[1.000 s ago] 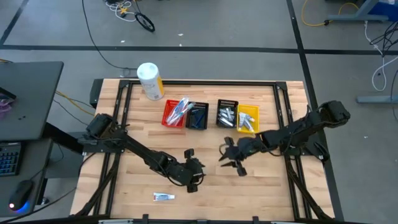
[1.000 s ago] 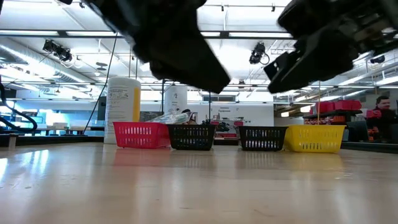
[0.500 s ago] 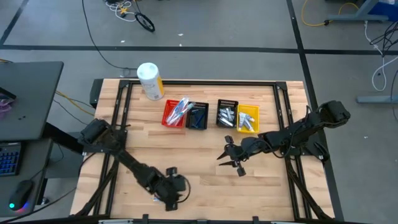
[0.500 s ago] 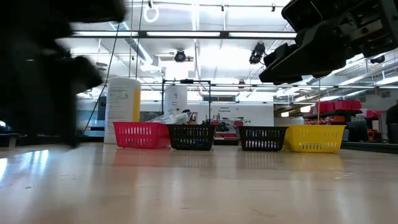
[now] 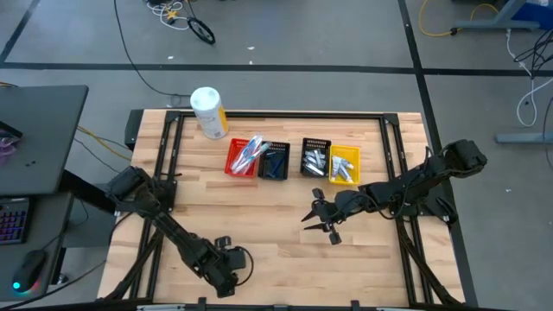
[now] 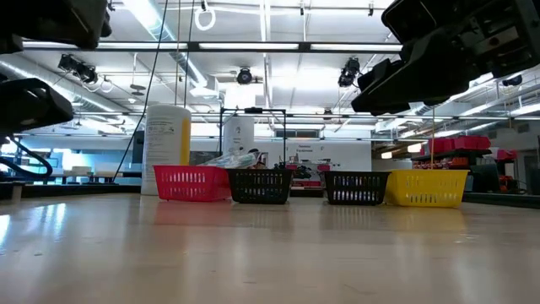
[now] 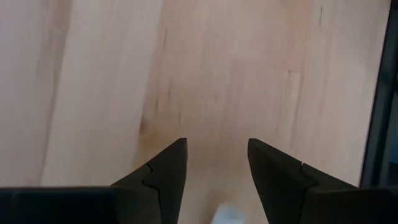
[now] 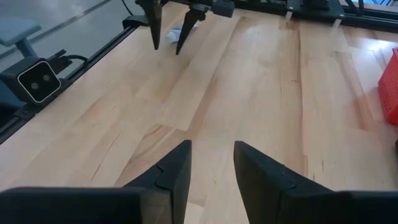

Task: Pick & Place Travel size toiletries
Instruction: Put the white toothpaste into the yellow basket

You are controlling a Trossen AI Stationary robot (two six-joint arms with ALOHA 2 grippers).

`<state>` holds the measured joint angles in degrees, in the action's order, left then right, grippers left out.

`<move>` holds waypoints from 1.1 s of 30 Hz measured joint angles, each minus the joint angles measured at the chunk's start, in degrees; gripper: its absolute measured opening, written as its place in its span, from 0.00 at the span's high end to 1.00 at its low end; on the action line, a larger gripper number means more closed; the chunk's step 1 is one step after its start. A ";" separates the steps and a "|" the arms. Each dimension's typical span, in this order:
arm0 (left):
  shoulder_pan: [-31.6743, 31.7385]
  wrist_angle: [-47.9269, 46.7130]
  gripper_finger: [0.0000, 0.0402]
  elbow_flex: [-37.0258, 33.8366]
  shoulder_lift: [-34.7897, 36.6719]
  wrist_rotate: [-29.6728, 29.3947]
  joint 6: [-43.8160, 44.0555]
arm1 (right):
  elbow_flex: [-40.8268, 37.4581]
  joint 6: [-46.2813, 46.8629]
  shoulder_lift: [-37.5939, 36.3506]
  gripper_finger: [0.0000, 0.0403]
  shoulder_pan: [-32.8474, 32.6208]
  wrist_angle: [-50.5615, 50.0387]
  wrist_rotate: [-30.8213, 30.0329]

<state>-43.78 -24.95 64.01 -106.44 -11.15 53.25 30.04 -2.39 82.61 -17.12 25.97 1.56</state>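
1. The left arm's tool (image 5: 226, 275) is hanging low over the near edge of the pale wooden tabletop (image 5: 285, 203), its dark fingers (image 7: 163, 171) standing apart with nothing clamped between them.
2. In the left wrist view, a small white thing (image 7: 229, 214) is showing between those fingers, cut off by the picture's edge; it is too blurred to say whether it is a toothpaste tube.
3. In the right wrist view, a pale scrap (image 8: 176, 31) is lying on the tabletop between the left tool's two fingertips, too small to name.
4. From above, the arm itself is covering that spot, so nothing of the item is showing there.
5. The right arm's tool (image 5: 320, 220) is hovering above the middle of the tabletop, well apart from the left one, its fingers (image 8: 177, 168) parted by a narrow gap and gripping nothing.
6. Four small slotted bins are sitting in a row toward the far side: red (image 5: 244, 159), black (image 5: 275, 162), black (image 5: 315, 158) and yellow (image 5: 344, 164).
7. Thin toothbrushes (image 5: 251, 150) are poking out of the red bin; silvery-white pieces (image 5: 316, 162) are filling the second black bin and the yellow one, too small to identify.
8. A white-and-yellow cylinder container (image 5: 208, 112) is standing at the far left corner.
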 joint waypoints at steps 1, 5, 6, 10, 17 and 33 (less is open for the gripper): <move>0.35 -0.95 0.56 0.05 0.41 1.26 -0.04 | 0.00 0.00 0.00 0.68 0.00 0.01 0.01; 0.73 -6.21 0.56 0.04 2.26 5.20 2.79 | 0.00 0.00 0.00 0.68 0.00 0.01 0.02; 0.73 -7.03 0.56 0.07 2.46 6.85 3.45 | 0.00 0.00 0.00 0.68 0.00 0.06 0.02; -0.58 -7.36 0.56 0.04 2.43 11.86 4.62 | 0.00 0.00 0.00 0.68 0.00 0.05 0.04; -2.80 -8.23 0.56 0.04 2.41 10.13 2.18 | 0.00 0.02 0.00 0.68 0.00 0.03 0.04; -2.02 -8.41 0.56 3.88 2.32 10.79 -20.01 | 0.00 0.02 0.00 0.68 0.00 0.05 0.04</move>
<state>-45.80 -33.36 67.89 -104.12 -0.36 33.24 30.04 -2.37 82.61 -17.12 26.02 1.61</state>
